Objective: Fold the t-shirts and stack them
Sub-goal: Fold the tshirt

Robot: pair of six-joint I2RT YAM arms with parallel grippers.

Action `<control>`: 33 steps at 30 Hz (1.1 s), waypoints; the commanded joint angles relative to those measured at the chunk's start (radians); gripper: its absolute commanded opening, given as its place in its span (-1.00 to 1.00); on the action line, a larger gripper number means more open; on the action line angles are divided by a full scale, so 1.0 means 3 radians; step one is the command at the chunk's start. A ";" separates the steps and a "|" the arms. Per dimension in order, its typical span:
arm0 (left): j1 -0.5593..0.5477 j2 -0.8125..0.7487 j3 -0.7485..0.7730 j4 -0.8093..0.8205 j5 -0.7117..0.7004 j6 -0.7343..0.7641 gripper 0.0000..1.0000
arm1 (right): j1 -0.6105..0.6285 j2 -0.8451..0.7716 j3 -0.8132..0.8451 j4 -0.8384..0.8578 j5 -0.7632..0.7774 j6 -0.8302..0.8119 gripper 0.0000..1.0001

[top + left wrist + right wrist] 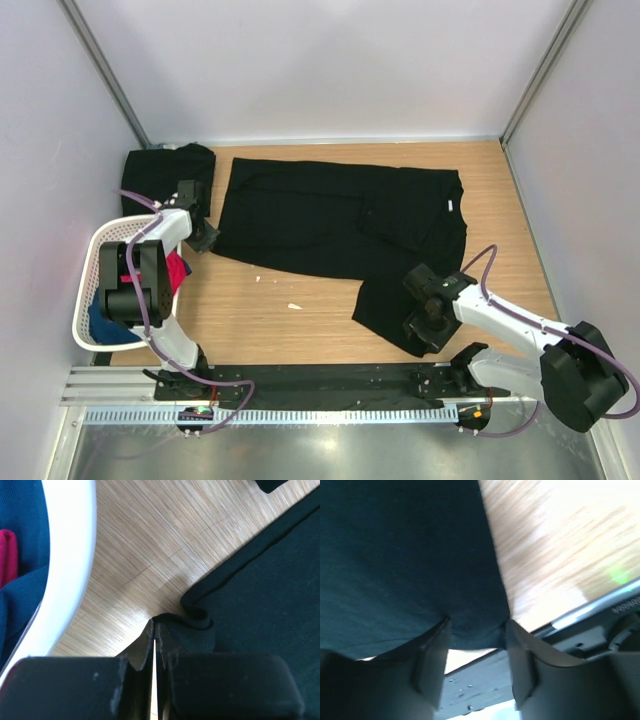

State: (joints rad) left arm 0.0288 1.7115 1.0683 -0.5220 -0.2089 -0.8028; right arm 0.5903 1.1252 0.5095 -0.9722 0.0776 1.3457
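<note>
**A:** How many black t-shirts are showing?

**B:** Two. The spread t-shirt (330,215) is lying flat on the table (300,335) to the right of the basket (83,300). The folded t-shirt (160,170) is sitting just beyond the basket's far rim.

**A:** What is lying inside the basket?

**B:** Two garments. One red-pink garment (178,270) is poking up at its right rim, and one blue garment (100,322) is lying at its near end.

**A:** What are the two grippers doing?

**B:** The left gripper (205,237) is sitting just beside the basket's far right edge. Its fingers (75,690) are pressing together on the spread t-shirt's corner, pinching a fold of hem. The right gripper (425,328) is sitting well to the right of the basket, at the same shirt's near corner.

**A:** Is that one clamping the cloth?

**B:** Its fingers (520,665) are standing apart with the cloth's edge hanging between them. A gap is showing beneath the hem, so the jaws are looking parted, not clamped.

**A:** Anything else?

**B:** Two small white scraps (295,306) are lying on bare wood, to the right of the basket.
</note>
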 commanded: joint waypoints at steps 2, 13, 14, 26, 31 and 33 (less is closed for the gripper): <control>0.0022 -0.0111 -0.0012 0.0094 -0.0009 0.0022 -1.00 | 0.0042 -0.0089 -0.0287 0.0177 0.0084 0.0137 -0.13; 0.0027 -0.0259 -0.0002 0.0068 0.0108 0.0063 -0.99 | 0.0047 -0.0268 -0.0216 0.0122 0.0175 0.0157 -0.67; 0.0022 -0.0295 -0.0002 0.0068 0.0174 0.0068 -1.00 | 0.0047 -0.0258 -0.0150 0.0025 0.0272 0.0137 -0.69; 0.0017 -0.0720 0.0064 -0.0305 0.0067 -0.0003 -1.00 | -0.0045 -0.0125 0.0919 -0.0328 0.0580 -0.0154 -0.98; -0.0034 -0.0811 0.0028 -0.0453 0.0001 -0.0085 -0.99 | -0.0351 -0.0084 0.1385 -0.0410 0.0616 -0.0389 -0.98; -0.0065 -0.0873 0.0049 -0.0509 -0.0030 -0.0095 -1.00 | -0.0637 -0.0069 0.1512 -0.0405 0.0570 -0.0588 -0.98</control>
State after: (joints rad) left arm 0.0204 1.5082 1.0634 -0.6331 -0.1783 -0.8131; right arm 0.4763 1.1004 0.8936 -1.0622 0.2085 1.2488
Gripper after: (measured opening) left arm 0.005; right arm 0.050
